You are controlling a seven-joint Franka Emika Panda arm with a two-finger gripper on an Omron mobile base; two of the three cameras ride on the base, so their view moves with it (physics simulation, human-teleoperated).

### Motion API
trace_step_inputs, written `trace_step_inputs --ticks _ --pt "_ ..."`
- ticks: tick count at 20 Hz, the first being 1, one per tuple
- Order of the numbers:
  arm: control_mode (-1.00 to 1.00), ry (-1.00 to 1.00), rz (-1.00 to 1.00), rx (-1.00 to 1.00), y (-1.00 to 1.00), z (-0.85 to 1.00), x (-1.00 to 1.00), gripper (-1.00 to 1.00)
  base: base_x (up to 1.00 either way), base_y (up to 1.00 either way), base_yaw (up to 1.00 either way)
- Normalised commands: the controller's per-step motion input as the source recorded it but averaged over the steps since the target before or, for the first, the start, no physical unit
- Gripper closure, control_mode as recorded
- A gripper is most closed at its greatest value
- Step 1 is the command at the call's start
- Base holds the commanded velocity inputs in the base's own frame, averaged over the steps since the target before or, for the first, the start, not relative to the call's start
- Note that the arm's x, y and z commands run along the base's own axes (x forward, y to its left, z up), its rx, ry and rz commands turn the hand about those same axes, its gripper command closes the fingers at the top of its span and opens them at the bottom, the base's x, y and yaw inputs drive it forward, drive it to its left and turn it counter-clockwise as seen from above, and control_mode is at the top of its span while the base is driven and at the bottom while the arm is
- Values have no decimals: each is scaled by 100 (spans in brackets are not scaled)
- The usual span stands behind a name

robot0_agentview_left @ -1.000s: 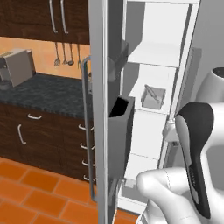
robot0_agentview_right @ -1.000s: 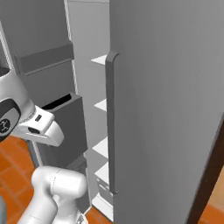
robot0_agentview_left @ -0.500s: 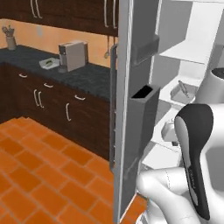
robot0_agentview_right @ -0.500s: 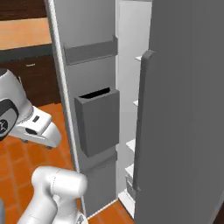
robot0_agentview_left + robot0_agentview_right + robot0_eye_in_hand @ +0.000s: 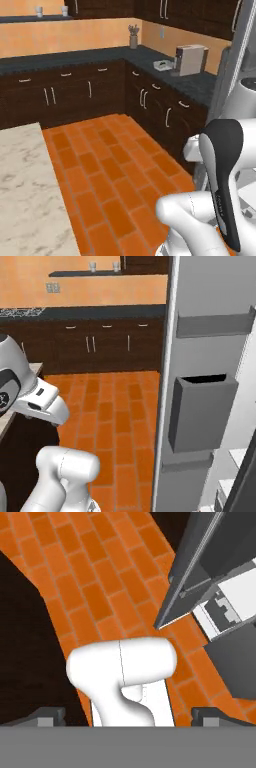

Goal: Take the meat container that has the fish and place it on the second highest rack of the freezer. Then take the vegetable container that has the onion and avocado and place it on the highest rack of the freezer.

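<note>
Freezer (image 5: 200, 331): at our right, door swung open, dark door bins (image 5: 200, 411) facing us.
Progress: we judge the meat container placed; the vegetable container remains to fetch.
Gripper (image 5: 127, 714): we see its tips spread wide, holding nothing.
Arm: folded close over the base, hand pointing down at orange floor (image 5: 110, 165).

I see the freezer (image 5: 200, 356) cut off at the frame edge; its shelves beyond my gripper (image 5: 127, 714) are mostly hidden.
</note>
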Motion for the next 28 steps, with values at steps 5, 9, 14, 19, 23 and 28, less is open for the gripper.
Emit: trace_step_inputs --ticks 5,9,14,19,23,28 --pt "100 0 0 0 0 0 0 -100 65 63 52" --pt "100 0 0 0 0 0 0 -100 100 6 3" --pt "100 0 0 0 0 0 0 -100 100 0 -3" --pt "100 0 0 0 0 0 0 -100 100 1 -8" --pt "100 0 0 0 0 0 0 -100 100 0 -11" --pt "100 0 0 0 0 0 0 -100 100 0 -13"
